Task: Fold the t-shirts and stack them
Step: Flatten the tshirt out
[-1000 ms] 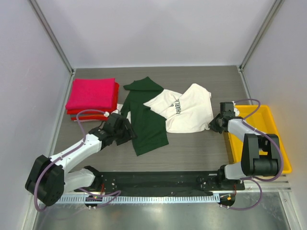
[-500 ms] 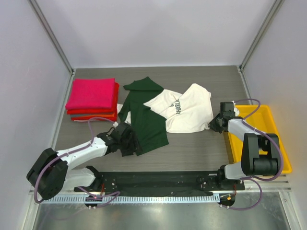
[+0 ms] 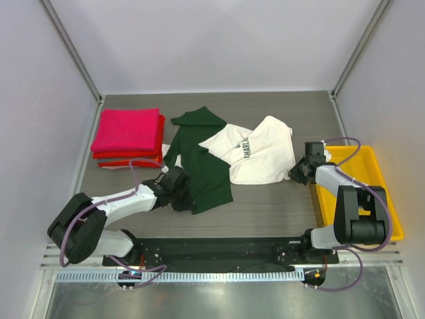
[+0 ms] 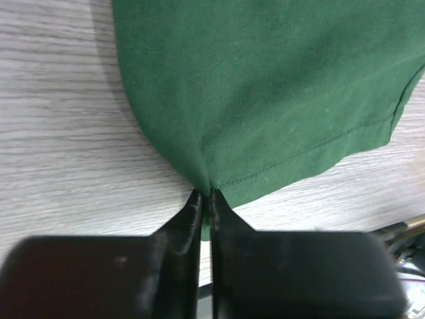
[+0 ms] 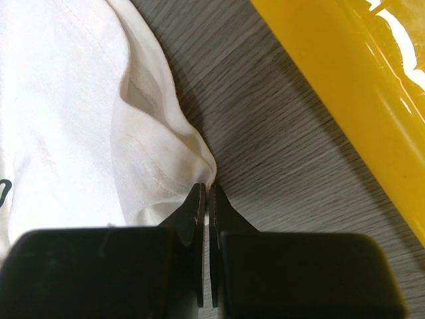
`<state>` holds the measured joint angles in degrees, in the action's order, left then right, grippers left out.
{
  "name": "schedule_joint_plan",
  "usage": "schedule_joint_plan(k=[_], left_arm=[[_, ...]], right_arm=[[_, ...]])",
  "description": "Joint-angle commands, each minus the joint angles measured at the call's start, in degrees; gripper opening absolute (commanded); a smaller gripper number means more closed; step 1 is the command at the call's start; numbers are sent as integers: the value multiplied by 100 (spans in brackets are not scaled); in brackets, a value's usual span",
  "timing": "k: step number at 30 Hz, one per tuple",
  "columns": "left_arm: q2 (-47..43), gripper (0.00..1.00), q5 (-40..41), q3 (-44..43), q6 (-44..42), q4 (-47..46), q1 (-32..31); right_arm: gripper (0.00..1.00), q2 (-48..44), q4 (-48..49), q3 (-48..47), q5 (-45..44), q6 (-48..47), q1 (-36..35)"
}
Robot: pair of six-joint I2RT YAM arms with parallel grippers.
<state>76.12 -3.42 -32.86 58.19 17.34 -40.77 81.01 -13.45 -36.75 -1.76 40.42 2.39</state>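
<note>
A cream-white t-shirt (image 3: 260,158) with dark lettering and a big dark green part (image 3: 206,169) lies rumpled mid-table. My left gripper (image 3: 180,193) is at the green part's near left corner. In the left wrist view the left gripper (image 4: 206,193) is shut on the green hem (image 4: 279,113). My right gripper (image 3: 294,174) sits at the shirt's right corner. The right wrist view shows the right gripper (image 5: 207,186) shut on a pinch of white cloth (image 5: 86,119). A folded magenta-pink t-shirt (image 3: 127,129) lies on folded red ones (image 3: 133,161) at the left.
A yellow plastic tray (image 3: 362,193) stands at the right edge, just right of the right gripper, with its wall (image 5: 332,80) close to the fingers. Grey walls and metal posts enclose the table. The arm bases and a black rail run along the near edge.
My left gripper slid right along the table to the green part's near corner and shut on the hem, bunching it slightly. The right arm has not moved.
</note>
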Motion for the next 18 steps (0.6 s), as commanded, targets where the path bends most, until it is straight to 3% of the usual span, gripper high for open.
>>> schedule_joint_plan(k=[1,7,13,18], left_arm=[[-105,0,219,-18,-80,111,-27],[-360,0,246,-457,-510,638,183],[-764,0,-378,-975,-1011,901,1280],[-976,0,-510,-1879,-1258,1341,1581]], right_arm=[[1,-138,-70,10,-9,-70,16],[1,-165,-148,-121,35,-166,16],[1,-437,-368,-428,97,-289,15],[1,-1068,-684,-780,202,-439,16]])
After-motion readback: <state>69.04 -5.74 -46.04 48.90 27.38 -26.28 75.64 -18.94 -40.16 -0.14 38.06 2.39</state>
